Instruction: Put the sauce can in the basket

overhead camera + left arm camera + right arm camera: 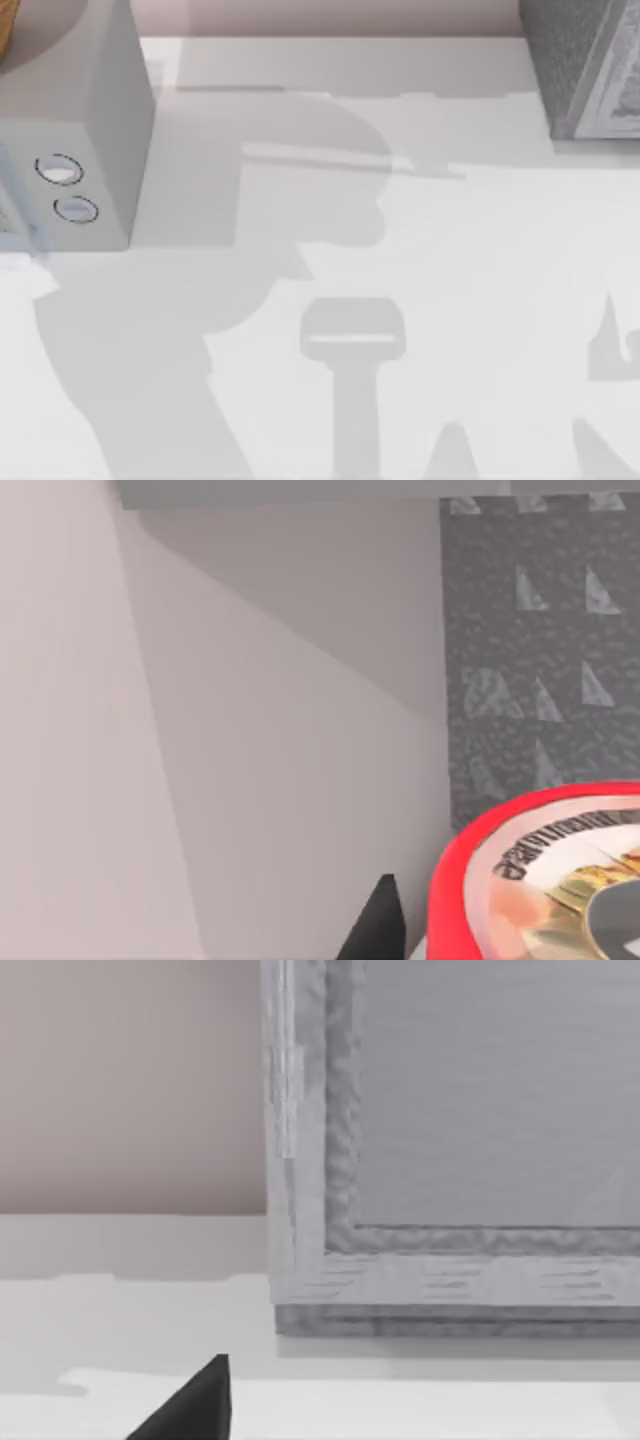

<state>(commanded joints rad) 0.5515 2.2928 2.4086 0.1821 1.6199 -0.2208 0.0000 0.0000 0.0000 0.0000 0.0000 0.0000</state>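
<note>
The sauce can (pixel 545 880) shows up very close in the left wrist view. Its rim is bright red. Its round top has a pale ring with dark letters, some gold, and a grey middle. A black tip of the left gripper (pixel 380 925) pokes in just beside the can's red rim. I cannot tell how the left jaws stand, or if they hold the can.

Behind the can is a dark grey rough surface (pixel 540 650) with pale triangle marks on it. Beside that surface there is smooth pale grey with slanting shadows.

In the right wrist view, a black tip of the right gripper (pixel 195 1405) sits over the white bench (pixel 420 1400). I cannot tell how the right jaws stand. Past the tip, a rough grey box (pixel 450 1160) with a bumpy frame rests on the bench. A plain pinkish wall (pixel 130 1080) stands behind it.

From above, the white bench (pixel 480 260) has big soft shadows (pixel 300 200) across it. A smooth grey box (pixel 95 110) with two small rings on its side fills the upper left of the frame. The rough grey box (pixel 575 70) sits at the upper right of the frame, well apart from the smooth one. A bit of something orange-brown (pixel 5 35) peeks in at the upper left edge.
</note>
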